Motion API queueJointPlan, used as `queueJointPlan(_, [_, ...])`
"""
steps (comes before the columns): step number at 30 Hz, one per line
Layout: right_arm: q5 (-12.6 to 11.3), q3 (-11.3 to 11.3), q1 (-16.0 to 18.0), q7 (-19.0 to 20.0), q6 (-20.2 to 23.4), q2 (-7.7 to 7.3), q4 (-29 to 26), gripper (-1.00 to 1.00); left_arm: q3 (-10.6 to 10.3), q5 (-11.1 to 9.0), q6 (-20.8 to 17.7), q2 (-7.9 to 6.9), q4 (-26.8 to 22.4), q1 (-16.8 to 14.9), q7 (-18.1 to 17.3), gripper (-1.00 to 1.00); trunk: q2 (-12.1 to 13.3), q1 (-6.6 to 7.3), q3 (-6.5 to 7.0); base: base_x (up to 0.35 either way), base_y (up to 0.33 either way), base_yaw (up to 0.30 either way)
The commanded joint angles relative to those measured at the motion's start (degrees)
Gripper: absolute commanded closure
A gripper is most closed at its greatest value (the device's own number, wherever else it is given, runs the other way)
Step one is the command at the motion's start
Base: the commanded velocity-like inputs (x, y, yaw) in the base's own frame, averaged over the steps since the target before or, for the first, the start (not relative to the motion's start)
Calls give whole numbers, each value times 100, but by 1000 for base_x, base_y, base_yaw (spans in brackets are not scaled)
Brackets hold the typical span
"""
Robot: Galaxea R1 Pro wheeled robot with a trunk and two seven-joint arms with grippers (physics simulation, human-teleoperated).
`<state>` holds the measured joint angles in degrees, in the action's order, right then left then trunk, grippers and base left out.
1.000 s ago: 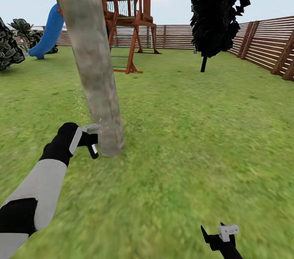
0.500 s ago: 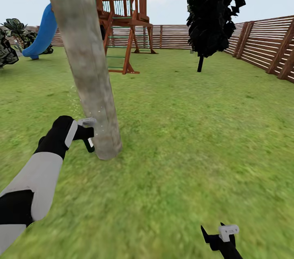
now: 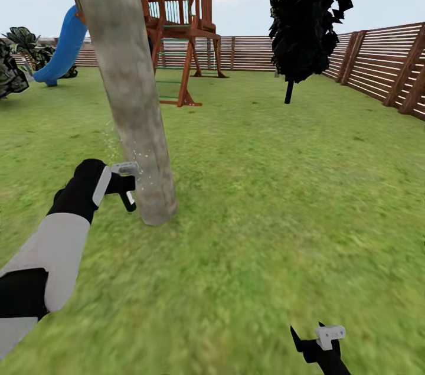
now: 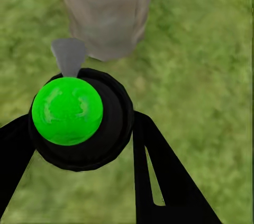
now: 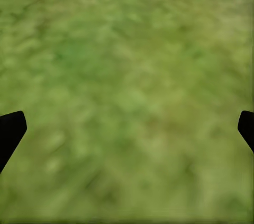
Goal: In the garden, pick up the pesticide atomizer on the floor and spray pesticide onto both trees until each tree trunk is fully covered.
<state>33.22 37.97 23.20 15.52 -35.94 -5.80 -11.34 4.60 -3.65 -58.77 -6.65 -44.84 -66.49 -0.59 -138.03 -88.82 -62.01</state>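
Observation:
My left gripper (image 3: 126, 185) is shut on the pesticide atomizer (image 3: 125, 169), right beside the base of the thick, leaning grey-brown tree trunk (image 3: 131, 91). Fine whitish pesticide specks (image 3: 143, 177) float around the nozzle and against the bark. In the left wrist view the atomizer (image 4: 67, 110) has a black body with a bright green round top, and its grey nozzle (image 4: 69, 56) points at the trunk (image 4: 108, 15), which carries a few white dots. Black fingers (image 4: 159, 181) flank the atomizer. My right gripper (image 3: 319, 341) hangs low and open over the grass floor (image 5: 127, 75), holding nothing.
A dark-leaved tree (image 3: 307, 9) stands further off to the right. Behind the trunk is a wooden play tower (image 3: 183, 20) with a blue slide (image 3: 62, 47). A brown slat fence (image 3: 378, 62) rings the lawn. Dark bushes (image 3: 12, 71) sit at the far left.
The head view has shifted slightly. My left gripper, with the atomizer, sits a little higher against the trunk's base than a second ago. The right gripper has not moved.

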Motion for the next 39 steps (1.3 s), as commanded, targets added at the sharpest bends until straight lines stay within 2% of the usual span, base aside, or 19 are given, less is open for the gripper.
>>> queueJointPlan(1, [0, 0, 0, 1, 0, 0, 0, -100, -1, 0, -1, 7, 7, -76, -4, 100, 0, 0, 0, -11, 0, 0])
queueJointPlan(3, [0, 0, 0, -4, -1, 0, 0, -100, 4, -4, -3, 79, 25, -340, -6, 100, 0, 0, 0, -2, 0, 0])
queueJointPlan(5, [0, 0, 0, -1, 0, 0, 0, -100, 7, -10, -3, 57, 84, -501, -7, 100, 0, 0, 0, 0, 0, 0])
queueJointPlan(10, [0, 0, 0, -1, 0, 0, 0, -100, 1, -5, -18, -94, 98, -557, -6, 100, 0, 0, 0, 0, 0, 0])
queueJointPlan(13, [0, 0, 0, 1, 0, 0, 0, -100, -14, -4, -21, -12, 106, -554, -6, 100, 0, 0, 0, 0, 0, 0])
queueJointPlan(17, [0, 0, 0, 0, 1, 0, 0, -100, -167, -10, -21, 51, 107, -512, -10, 100, 0, 0, 0, 0, 0, 0])
queueJointPlan(22, [0, 0, 0, -1, 3, 0, 111, -100, -194, -19, -29, -274, 365, -446, -19, 100, 0, 0, 0, 0, 0, 0])
queueJointPlan(23, [0, 0, 0, -3, 2, 0, 201, -100, -199, -20, -24, -313, 438, -368, -19, 100, 0, 0, 0, 0, 0, 0])
queueJointPlan(29, [0, 0, 0, -5, -1, 0, 246, -100, -255, -19, 65, -259, 383, 455, -34, 100, 0, 0, 0, 3, -8, 0])
queueJointPlan(32, [0, 0, 0, -5, -1, 0, 246, -100, -257, -30, 105, -256, 380, 696, 4, 100, 0, 0, 0, 68, -188, 0])
queueJointPlan(33, [0, 0, 0, -5, -1, 0, 246, -100, -257, -44, 232, -245, 386, 889, 18, 100, 0, 0, 0, 105, -244, 0])
queueJointPlan(36, [0, 0, 0, -5, 1, -3, 246, -100, -247, -37, 748, -156, 419, 1202, 31, 100, 0, 0, 0, 144, -250, 0])
queueJointPlan(39, [0, 0, 0, -5, 0, 0, 246, -100, -236, -5, 941, -117, 443, 1495, 33, 100, 0, 0, 0, 179, -240, 0])
